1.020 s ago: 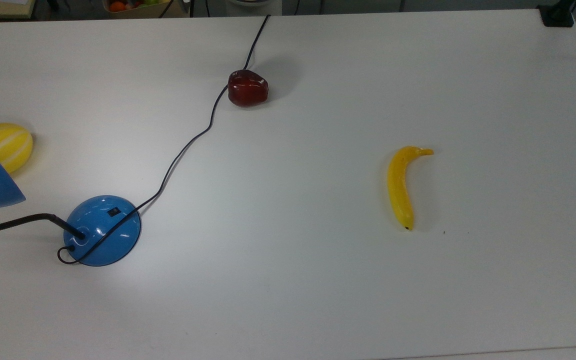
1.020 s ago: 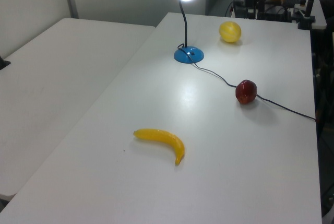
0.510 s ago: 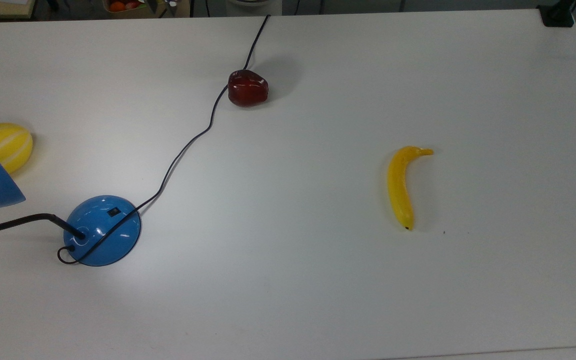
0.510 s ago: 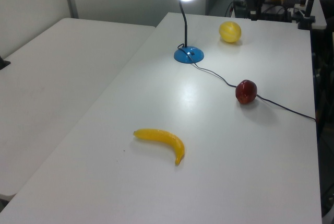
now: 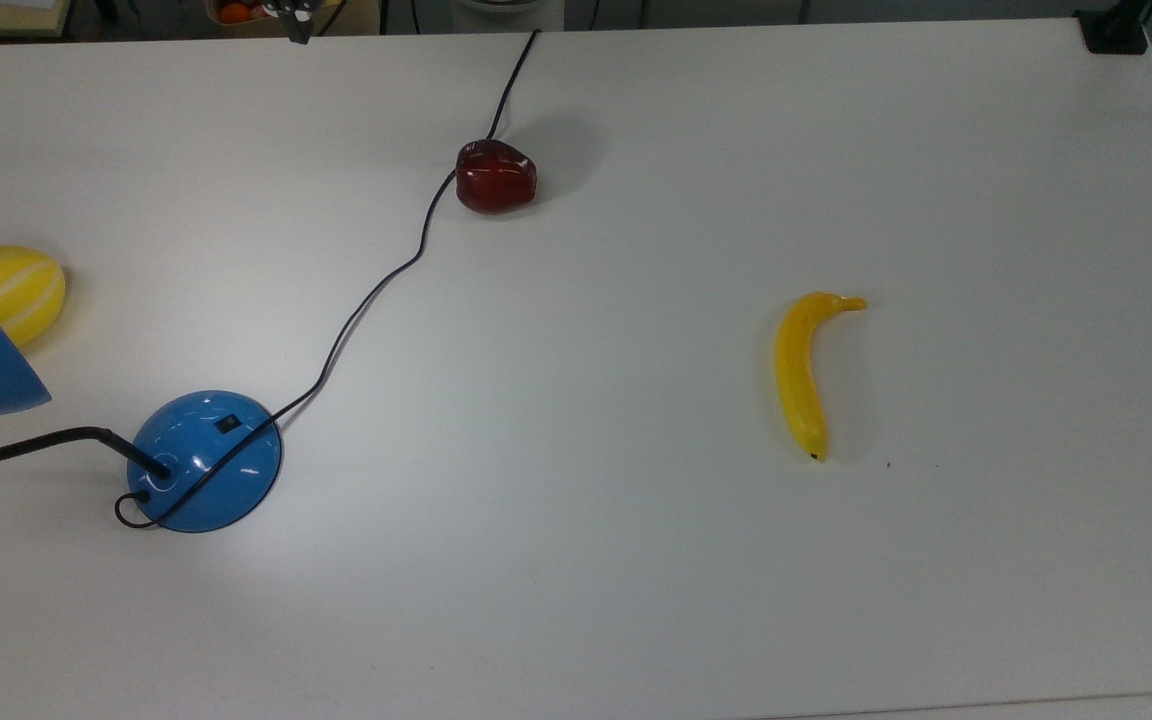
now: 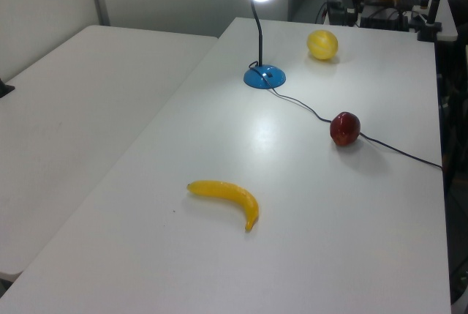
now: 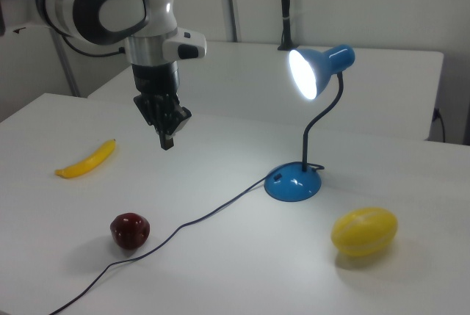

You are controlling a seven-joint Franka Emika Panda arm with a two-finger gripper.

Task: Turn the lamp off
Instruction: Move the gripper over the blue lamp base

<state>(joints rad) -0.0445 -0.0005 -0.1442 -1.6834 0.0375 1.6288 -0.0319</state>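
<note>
The lamp (image 7: 308, 109) is seen lit on the surface (image 7: 220, 271), switch (image 5: 226, 423) on its base – the end effector (image 7: 169, 139), fingers closed and empty, is held above, apparently for pressing.

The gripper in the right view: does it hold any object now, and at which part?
Nothing is held. The gripper hangs in the air with its fingers together, apart from the lamp.

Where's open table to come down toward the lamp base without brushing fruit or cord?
Bare table lies between the lamp base and the banana. Tighter spots: the cord runs from base to apple, and the yellow melon sits under the shade.
</note>
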